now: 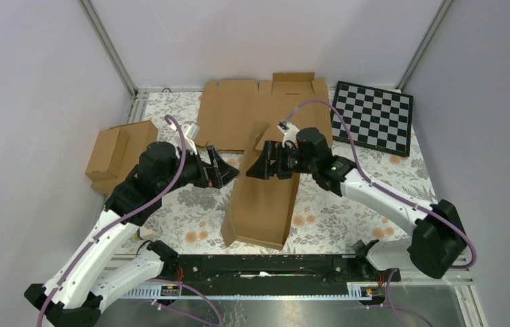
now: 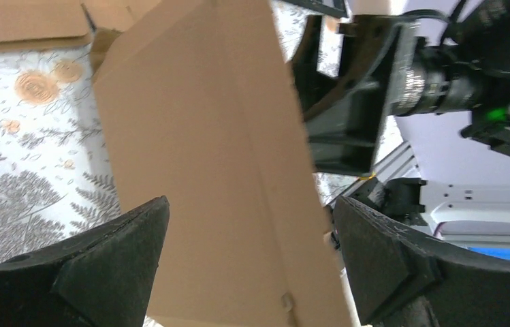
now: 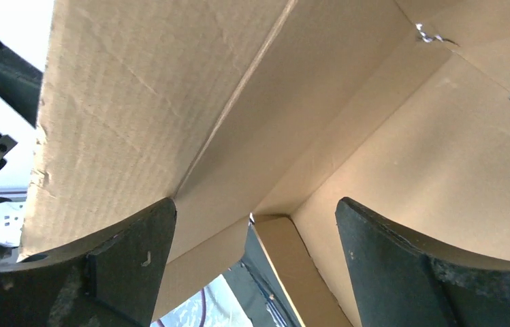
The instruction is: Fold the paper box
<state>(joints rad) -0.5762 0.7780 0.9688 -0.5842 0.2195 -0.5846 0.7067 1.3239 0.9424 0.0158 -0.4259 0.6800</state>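
The paper box is brown cardboard, partly folded into a long open sleeve lying at the table's middle, with a flap raised at its far end. My left gripper is open beside the box's far left edge. In the left wrist view its fingers stand wide apart with the box's outer panel filling the gap. My right gripper is open at the box's far end. In the right wrist view it looks into the box's hollow inside and grips nothing.
A wide flat cardboard blank lies at the back. Two joined small brown boxes sit at the left. A checkerboard lies at the back right. The floral table cover shows around the box.
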